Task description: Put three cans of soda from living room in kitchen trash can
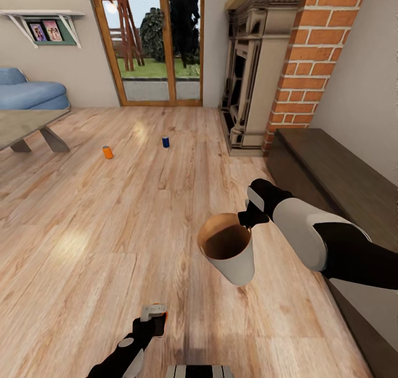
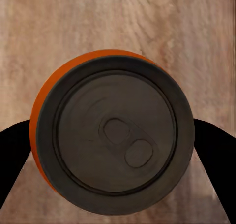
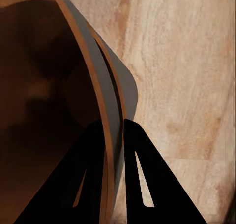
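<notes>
Head view: the right end effector (image 1: 247, 218) pinches the tash can (image 1: 229, 249) by its rim above the floor (image 1: 110, 228). The left end effector (image 1: 154, 315) half hides an orange can (image 1: 159, 307). Another orange can (image 1: 107, 152) and a blue can (image 1: 165, 141) stand on the floor towards the glass doors (image 1: 157, 40).

Left wrist view: black fingers (image 2: 214, 155) clamp the orange can (image 2: 110, 130), its body hidden under the lid.

Right wrist view: fingers (image 3: 93, 184) grip the tash can wall (image 3: 110, 111), cropped.

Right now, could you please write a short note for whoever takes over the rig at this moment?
Left gripper: shut on an orange can, low near the robot's base.
Right gripper: pinching the rim of the trash can, held tilted above the wood floor.
Second orange can and blue can stand upright on the floor, apart, towards the glass doors.
Done: bin and one can are in hand. No can is visibly in the bin.
Left: drop the held can in, then collect the other two.
</notes>
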### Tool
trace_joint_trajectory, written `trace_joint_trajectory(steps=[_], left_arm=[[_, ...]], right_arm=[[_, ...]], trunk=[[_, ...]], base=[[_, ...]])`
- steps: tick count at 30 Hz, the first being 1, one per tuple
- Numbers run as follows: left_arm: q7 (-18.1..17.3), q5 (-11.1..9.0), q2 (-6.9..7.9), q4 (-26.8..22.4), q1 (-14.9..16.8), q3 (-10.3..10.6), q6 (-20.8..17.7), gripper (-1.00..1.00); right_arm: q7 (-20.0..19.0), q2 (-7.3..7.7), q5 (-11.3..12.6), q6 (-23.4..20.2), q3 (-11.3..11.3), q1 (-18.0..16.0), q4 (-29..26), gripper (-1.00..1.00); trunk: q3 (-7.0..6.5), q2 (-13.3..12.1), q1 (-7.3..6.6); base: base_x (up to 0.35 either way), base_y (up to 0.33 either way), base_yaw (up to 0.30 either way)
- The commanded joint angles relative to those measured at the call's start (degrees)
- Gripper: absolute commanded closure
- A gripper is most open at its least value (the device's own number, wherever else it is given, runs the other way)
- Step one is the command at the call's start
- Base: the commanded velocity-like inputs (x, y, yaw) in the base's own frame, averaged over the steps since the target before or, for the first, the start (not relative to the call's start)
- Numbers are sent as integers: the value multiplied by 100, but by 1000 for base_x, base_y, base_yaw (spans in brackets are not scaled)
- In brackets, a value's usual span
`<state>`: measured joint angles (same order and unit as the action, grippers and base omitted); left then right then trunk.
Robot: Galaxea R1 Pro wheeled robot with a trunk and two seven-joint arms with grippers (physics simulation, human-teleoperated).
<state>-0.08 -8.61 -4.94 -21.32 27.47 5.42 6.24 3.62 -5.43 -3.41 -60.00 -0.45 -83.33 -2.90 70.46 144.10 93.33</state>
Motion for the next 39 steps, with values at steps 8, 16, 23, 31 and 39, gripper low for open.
trace_joint_trajectory(steps=[8,16,23,31,39], left_arm=[[-13,-1,1,-564,-5,3,-45,100],[-27,-1,8,-1900,-53,-29,-547,100],[-38,-19,16,-2508,-65,-38,-1060,100],[-44,-23,16,-3535,-67,-10,-2137,100],[-54,-37,11,-4293,-60,10,-2922,100]], right_arm=[[53,6,86,0,-65,187,-15,100],[269,25,84,179,-52,403,-17,100],[532,45,86,498,-52,608,-18,100],[901,97,86,718,-55,789,-14,100],[1039,111,105,1117,-65,930,-8,100]], trunk=[[-178,-11,-21],[-356,-22,-42],[-511,-31,-60],[-688,-42,-80],[-865,-52,-101]], base=[[0,0,0],[0,0,0],[0,0,0],[0,0,0],[0,0,0]])
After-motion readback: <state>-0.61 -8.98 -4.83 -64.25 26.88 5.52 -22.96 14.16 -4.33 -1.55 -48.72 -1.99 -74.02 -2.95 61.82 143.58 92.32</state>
